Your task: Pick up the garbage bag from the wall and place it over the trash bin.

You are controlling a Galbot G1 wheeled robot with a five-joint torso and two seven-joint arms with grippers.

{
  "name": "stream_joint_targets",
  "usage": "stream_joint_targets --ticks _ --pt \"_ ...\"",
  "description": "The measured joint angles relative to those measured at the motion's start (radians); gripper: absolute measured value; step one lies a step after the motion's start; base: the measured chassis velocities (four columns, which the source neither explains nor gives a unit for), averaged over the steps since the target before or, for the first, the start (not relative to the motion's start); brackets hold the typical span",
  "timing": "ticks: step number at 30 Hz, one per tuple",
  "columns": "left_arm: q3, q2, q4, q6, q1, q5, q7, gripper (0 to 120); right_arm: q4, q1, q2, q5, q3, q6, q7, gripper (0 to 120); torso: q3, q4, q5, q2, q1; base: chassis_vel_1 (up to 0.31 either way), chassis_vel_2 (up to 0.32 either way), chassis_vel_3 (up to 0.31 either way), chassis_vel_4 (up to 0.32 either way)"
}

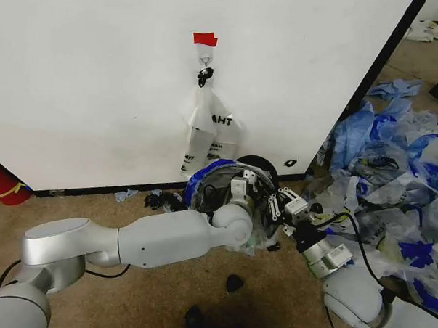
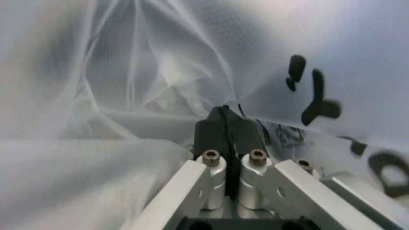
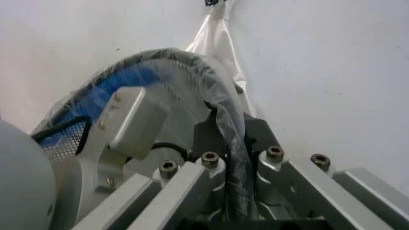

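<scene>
The right gripper's jaws pinch the garbage bag [image 1: 212,180] over the trash bin [image 1: 259,164].

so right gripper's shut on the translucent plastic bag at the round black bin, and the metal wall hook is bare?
No: head view shows a narrow white bag with black lettering hanging from the metal hook. Right gripper is shut on the translucent plastic bag at the round black bin.

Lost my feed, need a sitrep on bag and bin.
Left gripper shut and empty inside bin. Right gripper shut on bag at the bin's rim. Second white bag on the wall hook. Nothing blocking.
</scene>
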Motion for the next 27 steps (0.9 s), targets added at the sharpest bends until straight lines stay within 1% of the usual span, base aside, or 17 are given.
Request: stream_joint_targets --ticks 10,19,22,27 --pt "-0.018 0.018 -0.002 -0.007 -0.015 -0.003 -0.012 0 -0.005 -0.008 0.011 -0.009 -0.004 0.005 -0.003 0 0.0 -0.0001 0.0 0.0 0.0 0.0 0.0 0.0 0.0" --pt "0.006 0.04 -0.052 -0.001 0.012 0.002 -0.015 0 -0.013 0.003 0.011 -0.006 -0.005 0.006 -0.005 0 0.0 0.0 -0.0001 0.0 0.0 0.0 0.0 0.0 0.0" --pt "0.033 0.043 -0.078 0.002 0.029 0.015 -0.019 0 -0.015 0.012 0.009 0.001 -0.005 0.006 -0.005 0 0.0 0.0 0.0 0.0 0.0 0.0 0.0 0.0 0.0" --pt "0.054 0.033 -0.079 0.002 0.044 0.028 -0.022 0 -0.016 0.013 0.007 0.005 -0.003 0.006 -0.005 0 0.0 -0.0001 0.0 0.0 0.0 0.0 0.0 0.0 0.0"
